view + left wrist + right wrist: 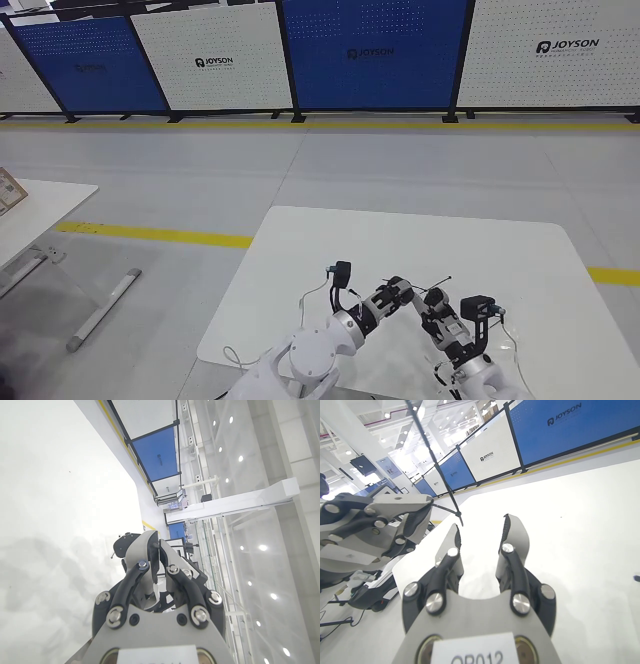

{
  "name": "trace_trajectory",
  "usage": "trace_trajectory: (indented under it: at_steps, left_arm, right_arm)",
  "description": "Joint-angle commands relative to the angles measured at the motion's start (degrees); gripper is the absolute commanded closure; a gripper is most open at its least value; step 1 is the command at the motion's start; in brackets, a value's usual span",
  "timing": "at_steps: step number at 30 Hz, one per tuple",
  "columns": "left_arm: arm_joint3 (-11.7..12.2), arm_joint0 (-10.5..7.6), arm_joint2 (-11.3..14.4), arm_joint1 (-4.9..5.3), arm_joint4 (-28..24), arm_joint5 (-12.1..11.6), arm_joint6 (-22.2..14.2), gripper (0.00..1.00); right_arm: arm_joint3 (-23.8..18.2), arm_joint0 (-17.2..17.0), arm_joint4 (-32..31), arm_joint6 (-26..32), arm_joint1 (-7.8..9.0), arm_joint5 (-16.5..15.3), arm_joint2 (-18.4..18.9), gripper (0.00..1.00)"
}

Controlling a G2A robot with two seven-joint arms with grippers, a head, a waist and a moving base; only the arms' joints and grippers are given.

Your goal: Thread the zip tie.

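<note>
Zip tie (pixel 437 465): black, one counted. We find it pinched in the left gripper (pixel 430 505) and held up off the table (pixel 500 240), over the near half.
Right wrist view: this gives us the strap's shape. A short curved run leaves the left gripper and meets a long straight run at a thicker spot. We cannot tell whether the strap passes through there.
Left wrist view: a short dark stub of the tie (pixel 155 544) pokes out between the fingertips, with the strap's shape hidden behind the fingers.
Top view: the tie reads as a thin dark line (pixel 437 282) slanting to the far right, just beyond the grippers.
Left gripper state: fingers pressed together on the tie (pixel 158 540).
Right gripper (pixel 481 521) state: fingers spread apart, tips just beside the thicker spot. We cannot tell if they touch it.
Gripper count: two, close together, left (pixel 398 292) and right (pixel 430 303).
Tables: two, both white; the second table (pixel 40 205) stands at the far left.
Floor: two yellow floor lines (pixel 150 233).
Far wall: two blue panels (pixel 375 55) among white panels (pixel 210 60).
</note>
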Motion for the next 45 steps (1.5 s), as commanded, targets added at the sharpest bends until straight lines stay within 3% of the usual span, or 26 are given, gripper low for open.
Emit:
trace_trajectory:
  at_steps: [1, 6, 16, 25, 27, 30, 31, 45]
  left_arm:
    - [0.2, -0.08, 0.1, -0.02, 0.0, 0.1, -0.1, 1.0]
    - [0.4, -0.16, 0.1, -0.04, 0.0, 0.3, -0.1, 1.0]
    - [0.0, 0.09, 0.2, 0.02, 0.7, 0.2, -0.3, 1.0]
    - [-0.1, 0.21, 0.4, 0.0, 1.0, 0.1, -0.3, 1.0]
    - [-0.2, 0.25, 0.5, 0.0, 1.1, 0.1, -0.3, 1.0]
    - [-0.2, 0.28, 0.5, 0.0, 1.2, 0.0, -0.2, 1.0]
    - [-0.2, 0.3, 0.5, 0.0, 1.1, 0.0, -0.2, 1.0]
    - [-1.0, 0.57, 0.2, 0.06, 1.3, -0.3, -0.2, 1.0]
  right_arm:
    - [-0.1, 0.0, -0.1, -0.1, 0.01, -0.1, 0.0, 0.68]
    - [-0.5, -0.2, -0.4, -0.5, 0.03, -0.3, -0.1, 0.65]
    - [-0.8, -0.4, -0.4, -0.8, 0.08, -0.1, 0.0, 0.75]
    - [-0.9, -0.4, -0.4, -0.8, 0.09, -0.1, -0.1, 0.78]
    - [-0.9, -0.4, -0.5, -0.8, 0.08, -0.1, -0.2, 0.82]
    - [-0.9, -0.3, -0.6, -0.8, 0.07, 0.0, -0.3, 0.99]
    - [-0.9, -0.3, -0.6, -0.9, 0.07, 0.0, -0.4, 1.0]
    - [-1.2, -0.3, -1.4, -0.5, 0.08, 0.5, -0.8, 1.0]
